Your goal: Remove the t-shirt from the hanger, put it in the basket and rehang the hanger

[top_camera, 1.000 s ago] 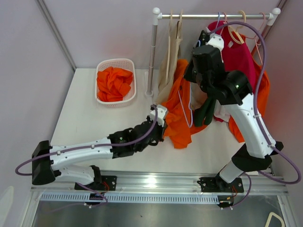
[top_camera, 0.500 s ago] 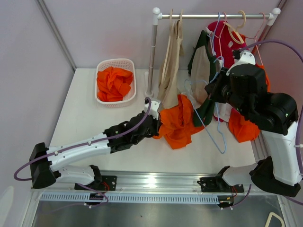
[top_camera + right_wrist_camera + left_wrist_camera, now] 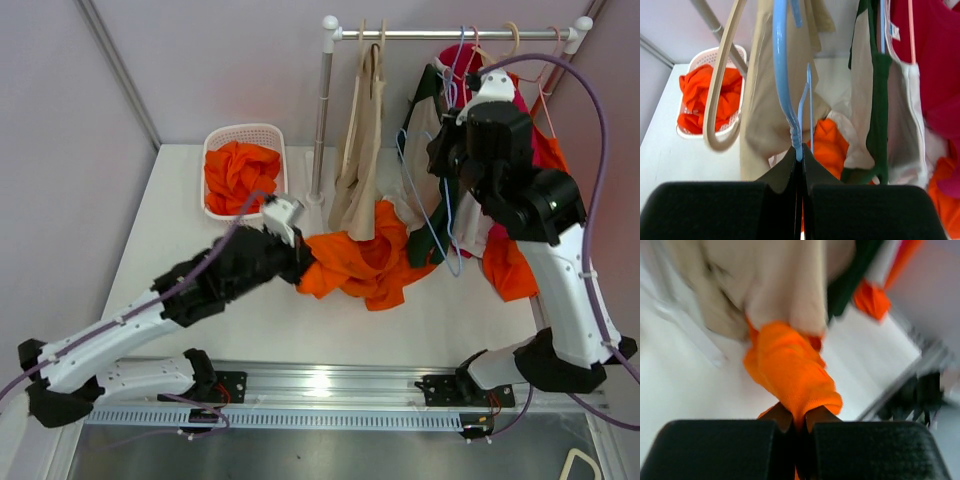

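Observation:
The orange t-shirt (image 3: 365,262) lies crumpled on the white table, below the hanging clothes. My left gripper (image 3: 299,260) is at its left end and shut on a fold of the t-shirt (image 3: 790,370), which is bunched between the jaws. It is off the hanger. The hanger (image 3: 452,240) is thin, light blue and bare, and it dangles in front of the hanging clothes. My right gripper (image 3: 446,160) is up near the rail, shut on the hanger (image 3: 781,75) at its ribbed neck. Below that gripper (image 3: 800,154), the t-shirt (image 3: 827,142) shows on the table.
A white basket (image 3: 245,130) with orange clothes stands at the back left. The rail (image 3: 450,34) carries a beige garment (image 3: 360,150), a green-and-white shirt (image 3: 428,130), a red shirt (image 3: 525,110) and spare hangers. A tan hanger (image 3: 720,95) hangs close on the left of my right gripper.
My left gripper has pulled the orange t-shirt leftward across the table, clear of the hanger. My right gripper swung out with the blue hanger and is back up near the rail.

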`<action>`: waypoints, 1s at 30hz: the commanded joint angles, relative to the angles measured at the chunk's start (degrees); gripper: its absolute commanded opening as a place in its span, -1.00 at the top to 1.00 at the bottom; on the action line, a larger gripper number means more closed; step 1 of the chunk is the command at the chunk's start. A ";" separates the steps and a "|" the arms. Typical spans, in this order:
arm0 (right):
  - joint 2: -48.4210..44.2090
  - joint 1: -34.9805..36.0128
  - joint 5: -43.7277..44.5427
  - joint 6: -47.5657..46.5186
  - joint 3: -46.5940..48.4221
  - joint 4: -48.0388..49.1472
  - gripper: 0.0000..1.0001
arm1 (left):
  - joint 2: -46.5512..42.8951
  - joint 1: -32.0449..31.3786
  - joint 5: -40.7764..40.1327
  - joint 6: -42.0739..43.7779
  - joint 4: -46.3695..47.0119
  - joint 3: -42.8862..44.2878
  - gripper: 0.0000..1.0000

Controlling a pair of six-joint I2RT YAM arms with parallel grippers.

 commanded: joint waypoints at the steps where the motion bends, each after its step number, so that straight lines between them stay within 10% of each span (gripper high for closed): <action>1: 2.67 -5.50 -9.40 -4.42 1.55 9.72 1.00 | -1.22 11.46 5.90 1.72 -7.16 11.99 0.99; 23: 22.54 -16.06 -21.10 -10.49 18.25 20.36 1.00 | 41.49 41.09 27.19 0.76 -4.11 83.87 0.99; 30: 26.84 -17.64 -22.51 -10.84 21.86 23.44 1.00 | 39.92 51.28 25.35 -4.52 14.39 74.96 0.99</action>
